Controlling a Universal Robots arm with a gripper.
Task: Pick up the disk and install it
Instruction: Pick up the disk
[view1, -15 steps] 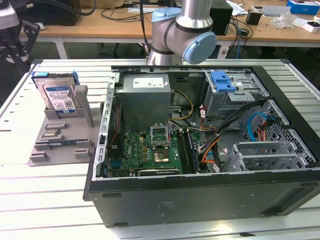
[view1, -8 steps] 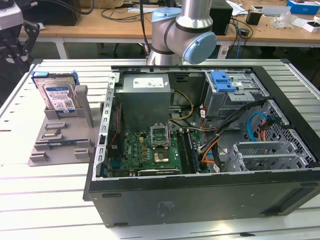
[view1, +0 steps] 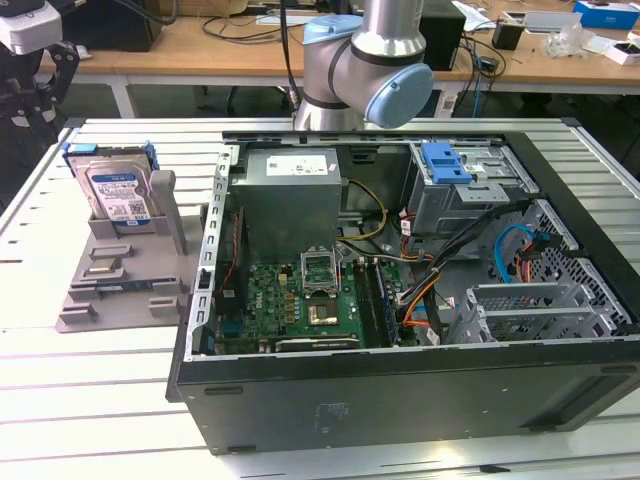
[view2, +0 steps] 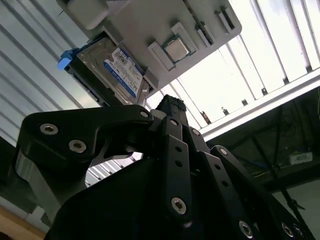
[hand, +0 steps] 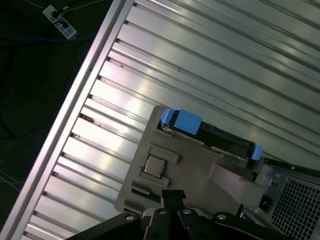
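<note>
The disk (view1: 113, 192) is standing on edge in the grey stand (view1: 120, 290), sitting on the slatted table (view1: 100, 400) at the exterior view's left of the open computer case (view1: 400, 400). In both wrist views the gripper (view2: 170, 103) (hand: 172, 194) is hovering clear of the disk, jaws pressed together, gripping nothing

The disk (view1: 112, 178) had silvery metal, a glossy label (view1: 117, 198) and blue plastic rails (view1: 151, 161); the stand (view1: 115, 285) was matt grey plastic, the desk (view1: 80, 400) ribbed shiny metal.
</note>
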